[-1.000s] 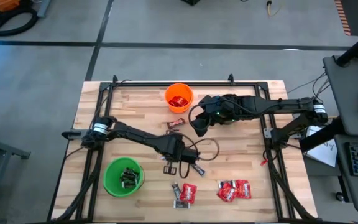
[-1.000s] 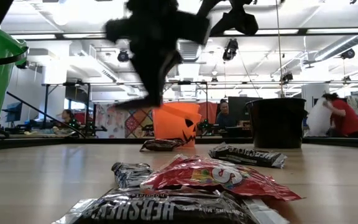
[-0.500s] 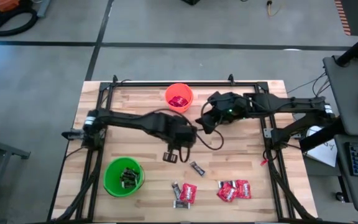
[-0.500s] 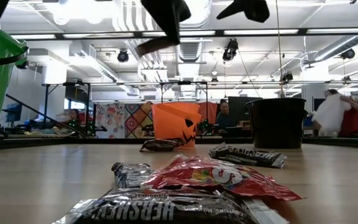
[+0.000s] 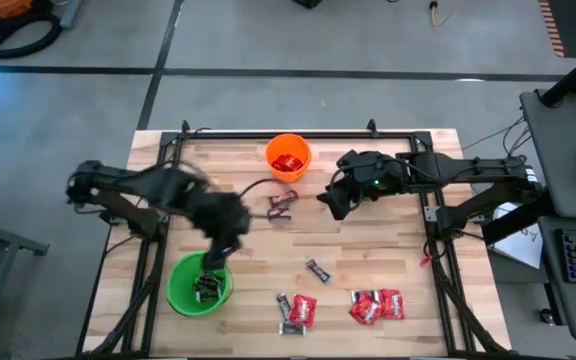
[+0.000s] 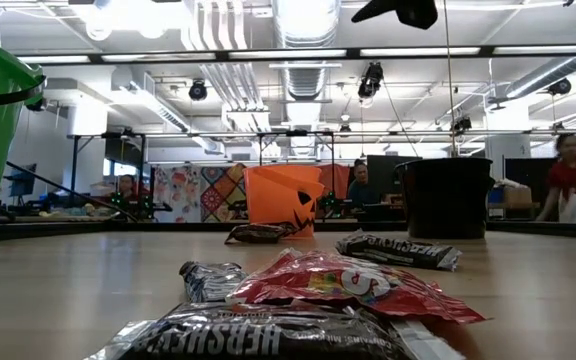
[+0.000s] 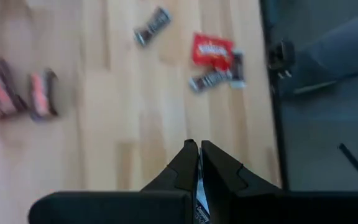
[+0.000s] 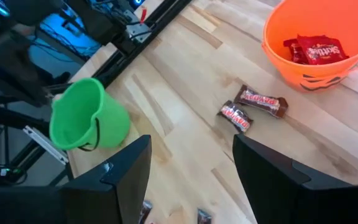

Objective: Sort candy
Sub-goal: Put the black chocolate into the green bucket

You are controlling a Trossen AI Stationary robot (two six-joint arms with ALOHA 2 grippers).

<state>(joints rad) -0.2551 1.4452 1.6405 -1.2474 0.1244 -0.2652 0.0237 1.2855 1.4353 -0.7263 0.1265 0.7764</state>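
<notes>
Left pincer (image 5: 214,262) closed on a wrapper (above green cup (image 5: 182,288)), right pincer (image 5: 330,201) open

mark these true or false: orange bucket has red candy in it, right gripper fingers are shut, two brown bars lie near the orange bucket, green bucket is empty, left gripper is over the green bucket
1. The orange bucket holds red candy. True.
2. The right gripper has its fingers shut. False: they stand apart, holding nothing.
3. Two reddish-brown bars lie on the table beside the orange bucket. True.
4. The green bucket is empty. False: dark candy lies inside.
5. The left gripper is above the green bucket. True, at its rim, fingers shut.
</notes>
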